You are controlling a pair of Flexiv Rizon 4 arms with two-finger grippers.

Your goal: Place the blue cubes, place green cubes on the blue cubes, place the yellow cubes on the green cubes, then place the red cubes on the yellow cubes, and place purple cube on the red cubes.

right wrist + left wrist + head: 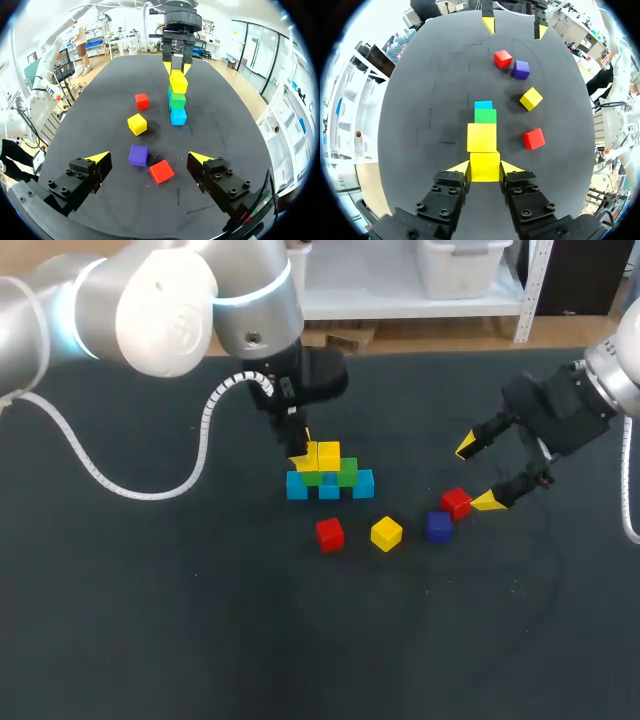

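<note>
**Left pincer clamps a yellow cube atop the pile; right pincer gapes over loose pieces**

The left gripper (485, 167) grasps the held yellow cube (484, 160) from both sides. A second yellow cube (481, 137) sits just ahead, with the green cubes (346, 473) and blue cubes (363, 483) below. Beside that gripper lie a near red cube (533, 138) and a loose yellow cube (531, 98). Farther on, the right gripper (148, 157) is spread wide and holds nothing. A far red cube (161, 171) lies under the gap between its fingers, the purple cube (138, 155) just ahead.
</note>
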